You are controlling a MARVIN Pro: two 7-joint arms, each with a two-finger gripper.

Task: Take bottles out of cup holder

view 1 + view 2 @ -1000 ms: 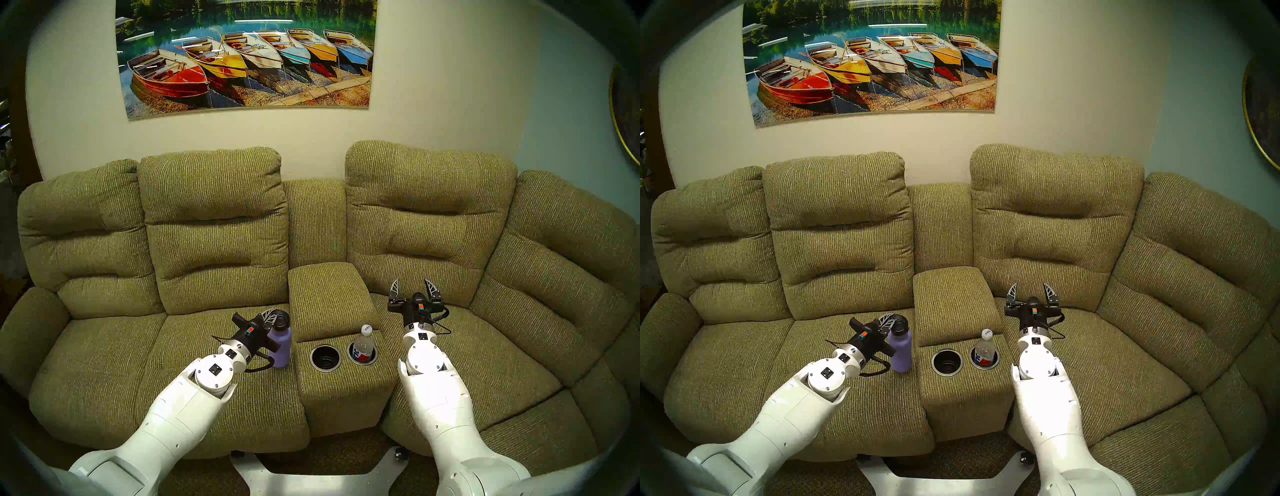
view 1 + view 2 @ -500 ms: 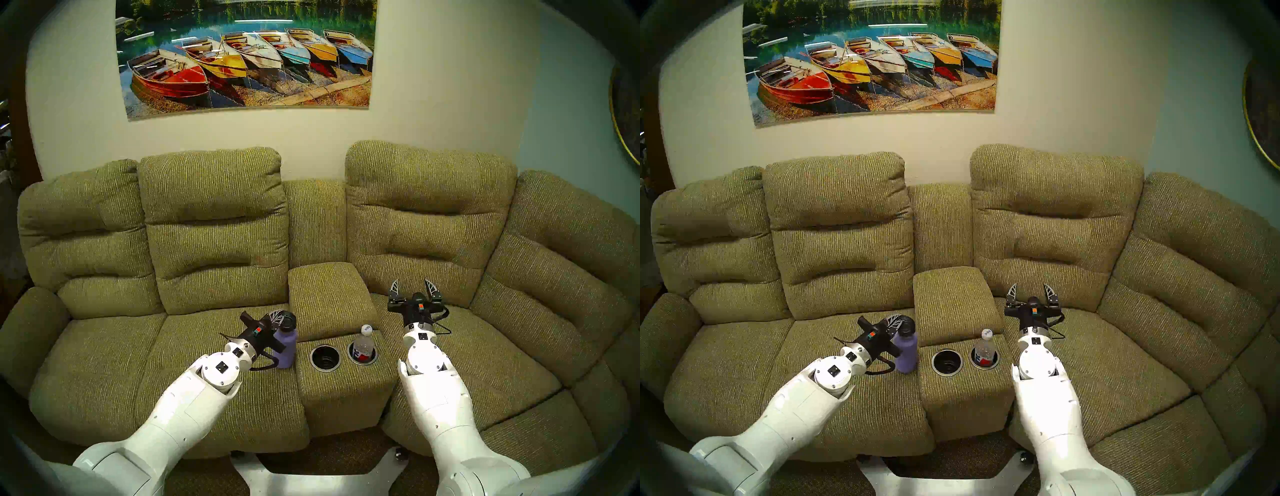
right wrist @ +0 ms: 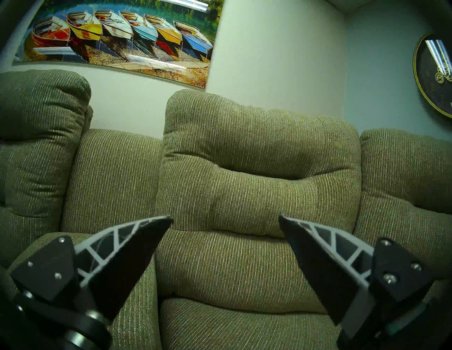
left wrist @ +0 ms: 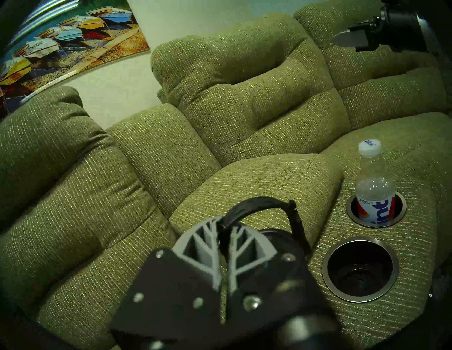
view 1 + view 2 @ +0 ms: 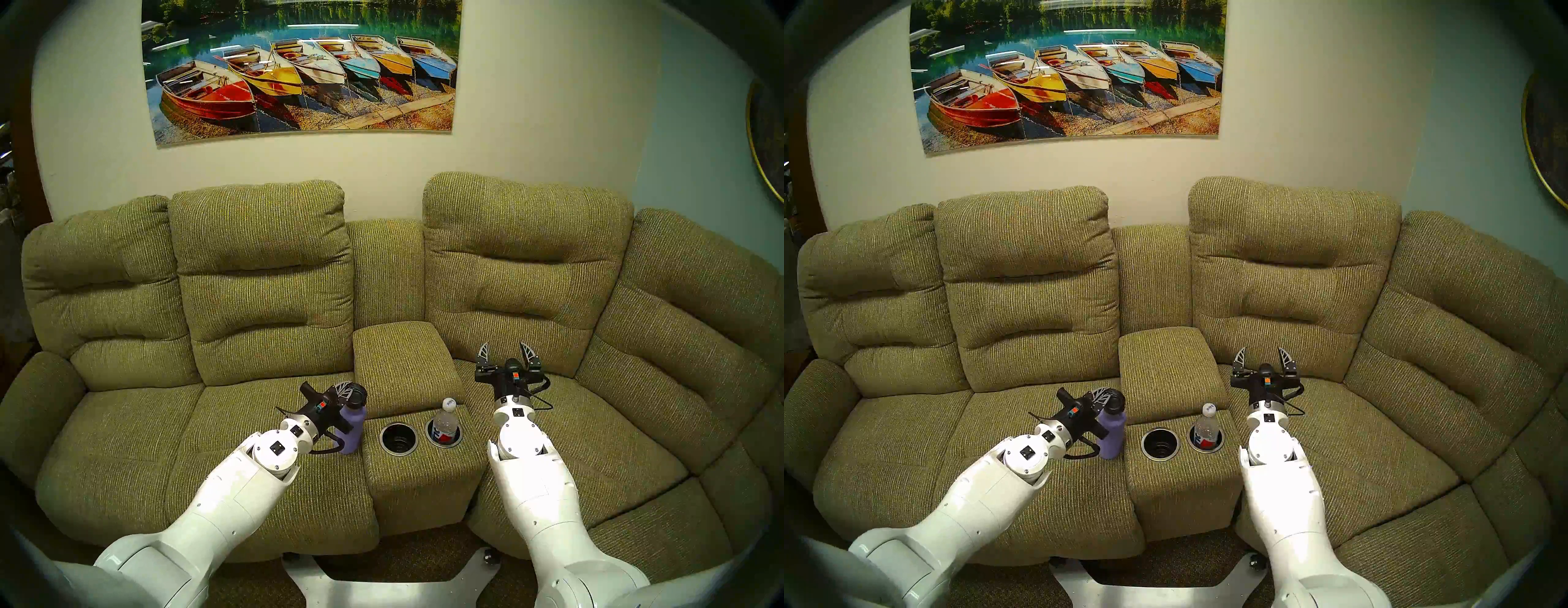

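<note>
My left claw is clamped on the black carry loop at the cap of the lavender metal flask with black screw cap. In the left wrist view the two grey ribbed fingers are pressed together with the loop's strap pinched between them. The flask stands upright beside the olive-green fabric console, just off its left edge, over the left seat cushion. Whether its base touches the cushion or hangs just clear, I cannot tell.

Cup holder is a pair of round black recessed wells with silver metal rims at the console's front. The left well is empty: only black stepped rings inside. The right well holds the small clear plastic bottle with white cap and red-white-blue label, upright, with its lower part sunk below the rim and its neck and cap above it.

My right claw is spread wide with nothing between the fingers. It sits over the right seat, just beside the console's padded armrest lid, and points at the sofa backrest. It is well apart from the plastic bottle.
</note>
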